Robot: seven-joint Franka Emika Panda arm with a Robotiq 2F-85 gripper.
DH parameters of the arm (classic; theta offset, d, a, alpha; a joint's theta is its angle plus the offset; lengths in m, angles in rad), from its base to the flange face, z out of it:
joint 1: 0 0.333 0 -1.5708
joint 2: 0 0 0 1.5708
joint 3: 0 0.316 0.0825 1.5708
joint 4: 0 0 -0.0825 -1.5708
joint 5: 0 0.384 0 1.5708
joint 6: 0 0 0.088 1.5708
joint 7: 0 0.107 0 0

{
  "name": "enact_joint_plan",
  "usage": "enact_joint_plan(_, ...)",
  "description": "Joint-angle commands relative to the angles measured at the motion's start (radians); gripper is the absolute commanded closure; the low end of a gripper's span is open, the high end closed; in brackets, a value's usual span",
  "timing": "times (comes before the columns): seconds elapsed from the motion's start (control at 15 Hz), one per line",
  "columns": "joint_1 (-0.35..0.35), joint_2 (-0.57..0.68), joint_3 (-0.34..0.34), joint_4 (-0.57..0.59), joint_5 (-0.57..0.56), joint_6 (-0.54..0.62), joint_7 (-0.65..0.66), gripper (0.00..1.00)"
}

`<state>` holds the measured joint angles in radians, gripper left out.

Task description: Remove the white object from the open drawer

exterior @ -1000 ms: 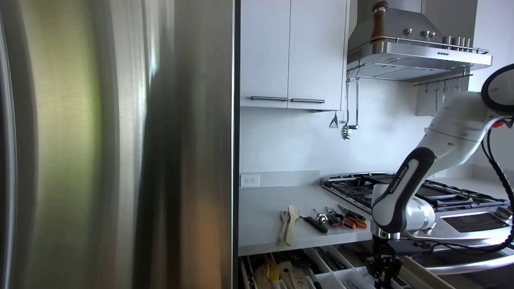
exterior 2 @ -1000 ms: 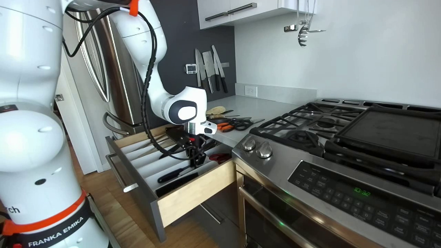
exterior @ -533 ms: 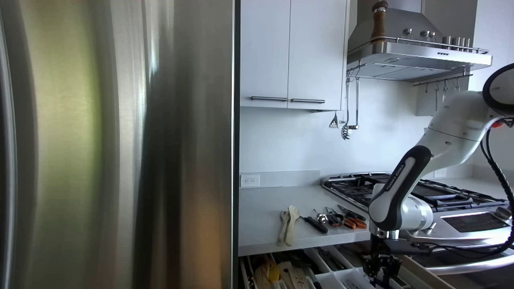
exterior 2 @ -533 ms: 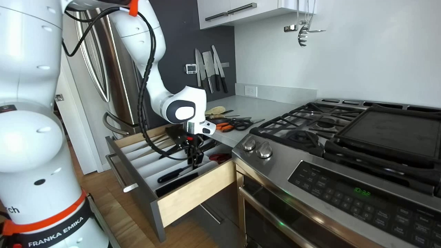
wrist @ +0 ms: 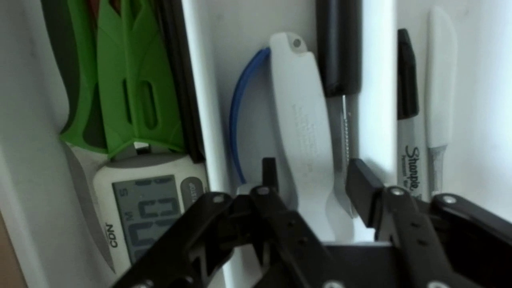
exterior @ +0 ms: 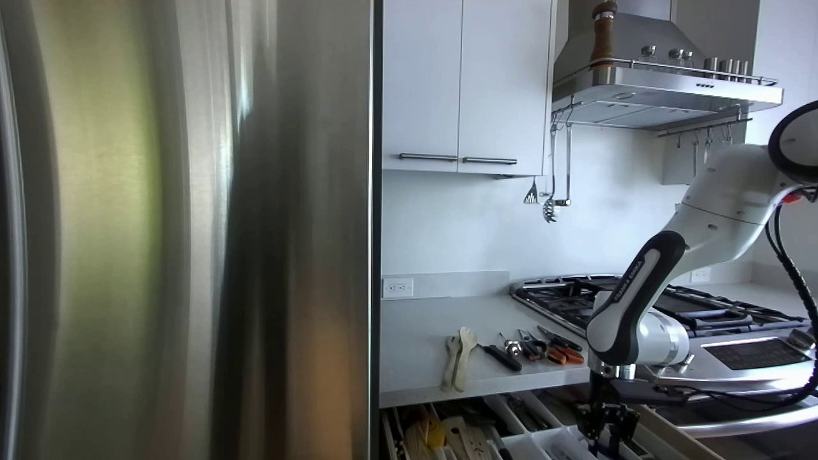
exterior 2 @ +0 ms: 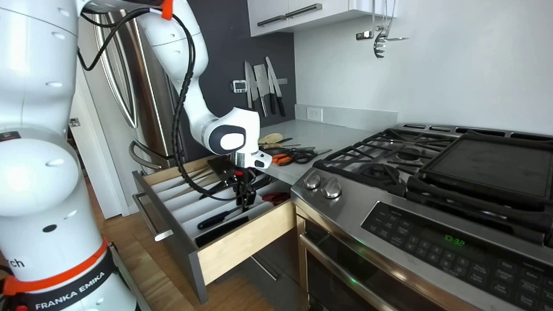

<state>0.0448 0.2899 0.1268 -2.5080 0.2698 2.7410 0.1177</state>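
in both exterior views, a tall steel fridge [exterior: 192,230] is seen. on the stove [exterior 2: 410,194], "10:32" is shown in green on the clock [exterior 2: 454,240]; the lettering of the keypad [exterior 2: 432,248] around it is mostly too small to be read. wooden utensils [exterior: 464,361] and orange-handled pliers [exterior: 557,355] are carried by the bench [exterior: 415,358]. the arm [exterior 2: 43,172] is marked "franka emika" in both exterior views: on the black band [exterior 2: 69,291] at its base, and along its lower shell [exterior: 626,306]. above the band, the letters "rch" can be read.

the drawer [exterior 2: 248,242] is seen open, and the pincer [wrist: 315,176] is held low in it. its two fingers [wrist: 269,172] are spread, and the white object [wrist: 304,132], a long handle with a hole at one end, is framed between them, with a gap left on each side in the wrist view. it is laid in a narrow compartment [wrist: 248,24] beside a black handle [wrist: 339,48] and a blue loop [wrist: 236,112]. faint raised writing is borne on it, too blurred to be read.

across one divider [wrist: 202,80], a timer [wrist: 150,212] is printed "cdn", with "m" and "s" on its screen, which is partly covered by the pincer. across the other, a marker [wrist: 408,112] is labelled "sharpie"; the word is set lengthwise along its barrel.
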Motion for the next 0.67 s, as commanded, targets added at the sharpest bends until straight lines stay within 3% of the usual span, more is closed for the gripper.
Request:
enact_joint_plan(0.0, -0.003, 0.002, -0.006, 0.002, 0.015, 0.007, 0.011, 0.50)
enact_joint_plan(0.6, -0.004, 0.031, -0.007, 0.015, 0.019, 0.033, 0.022, 0.56)
